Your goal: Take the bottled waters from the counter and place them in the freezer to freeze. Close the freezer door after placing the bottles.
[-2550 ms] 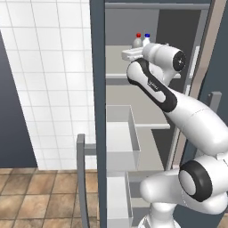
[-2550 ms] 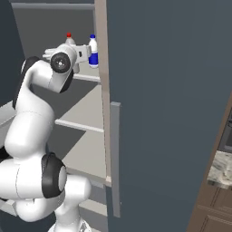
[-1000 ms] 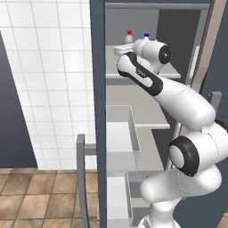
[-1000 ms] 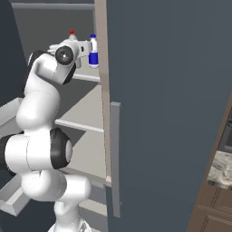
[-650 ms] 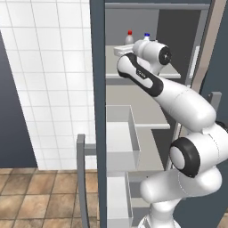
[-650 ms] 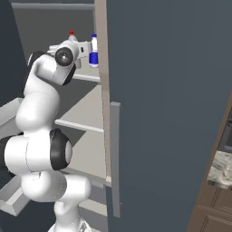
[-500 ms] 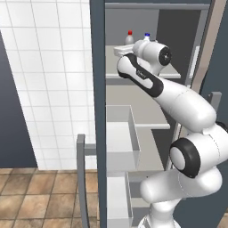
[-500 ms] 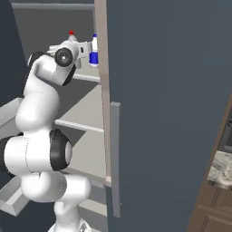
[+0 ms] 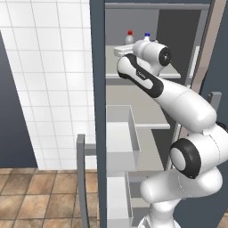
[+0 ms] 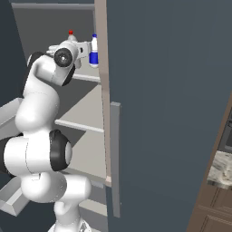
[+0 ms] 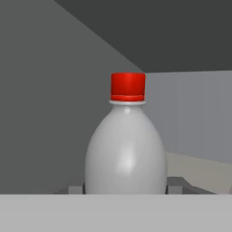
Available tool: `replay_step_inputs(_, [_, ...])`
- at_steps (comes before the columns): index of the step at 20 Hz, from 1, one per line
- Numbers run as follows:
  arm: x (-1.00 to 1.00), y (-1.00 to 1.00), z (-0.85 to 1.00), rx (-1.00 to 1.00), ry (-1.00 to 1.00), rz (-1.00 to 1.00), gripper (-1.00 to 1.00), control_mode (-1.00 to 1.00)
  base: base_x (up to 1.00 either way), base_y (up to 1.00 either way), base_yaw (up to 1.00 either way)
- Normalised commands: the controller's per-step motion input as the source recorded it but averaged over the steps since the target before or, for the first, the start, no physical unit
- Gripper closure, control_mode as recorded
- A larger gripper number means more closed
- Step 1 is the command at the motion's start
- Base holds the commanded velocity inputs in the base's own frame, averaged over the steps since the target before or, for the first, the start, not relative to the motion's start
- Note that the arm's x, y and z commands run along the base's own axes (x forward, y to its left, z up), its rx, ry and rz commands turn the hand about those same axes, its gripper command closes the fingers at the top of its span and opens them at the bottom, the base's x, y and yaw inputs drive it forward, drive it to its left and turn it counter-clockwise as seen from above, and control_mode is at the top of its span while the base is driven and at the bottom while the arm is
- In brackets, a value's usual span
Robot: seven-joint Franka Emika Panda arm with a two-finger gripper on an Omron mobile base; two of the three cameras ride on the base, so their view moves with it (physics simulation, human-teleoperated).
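Note:
The red-capped bottled water [image 11: 125,149] stands upright right in front of the hand camera, and my gripper [image 11: 125,189] is shut on the middle of its body, one dark fingertip [image 11: 75,189] on each side. In the left base view the arm reaches into the open freezer [image 9: 133,89], with the gripper [image 9: 126,49] above the top shelf, around the red-capped bottle [image 9: 129,38]. The blue-capped bottle [image 10: 94,50] stands on the same shelf, just right of the hand. The freezer door [image 10: 167,113] stands wide open at the left. A strip of the counter [image 10: 223,164] shows at the far right.
White bins [image 9: 119,142] jut out from the inside of the open door, left of the arm. The shut neighbouring door's grey bar handle [image 10: 115,158] hangs close to the arm's right. A white tiled wall [image 9: 49,80] and a second grey handle [image 9: 80,178] lie left of the freezer.
Since the earliest frames the elbow has swung up and the hand has shifted slightly left above the top shelf with the red-capped bottle. Over the last second nothing has moved.

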Motion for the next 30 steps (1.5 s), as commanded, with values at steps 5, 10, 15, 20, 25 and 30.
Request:
replay_step_inputs(5, [0.00,0.06,0.00,0.00,0.00,0.00,1.00,-1.00,0.00,0.00,0.00])
replay_step_inputs(10, [0.00,0.07,-0.01,0.00,0.00,0.00,-1.00,-1.00,0.00,0.00,0.00])
replay_step_inputs(15, [0.00,0.02,0.00,0.00,0.00,0.00,-1.00,-1.00,0.00,0.00,0.00])
replay_step_inputs(20, [0.00,0.00,0.00,0.00,0.00,0.00,-1.00,-1.00,0.00,0.00,0.00])
replay_step_inputs(25, [0.00,0.00,0.00,0.00,0.00,0.00,-1.00,-1.00,0.00,0.00,0.00])
replay_step_inputs(30, [0.00,0.00,0.00,0.00,0.00,0.00,-1.00,-1.00,0.00,0.00,0.00])
